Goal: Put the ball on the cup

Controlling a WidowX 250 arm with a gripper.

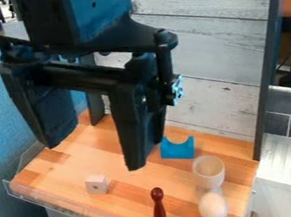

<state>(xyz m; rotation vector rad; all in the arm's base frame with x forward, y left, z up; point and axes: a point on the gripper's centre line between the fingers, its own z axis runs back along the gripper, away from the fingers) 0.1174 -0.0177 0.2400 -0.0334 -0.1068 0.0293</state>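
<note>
Cam view: clear lip [26, 197] along board's [184, 176] front edge; wood gap btwn block [97, 184] & dk red pin [160, 209]. Gripper [95, 155] upper L, fingers apart, nothing btwn. Ball [213, 208] btm R, pale, roundish, below pale cup [210, 167]; cup's foot hard to make out. Arm [75, 14] cut off up top.

Bright, diffuse light with soft shadows
</note>
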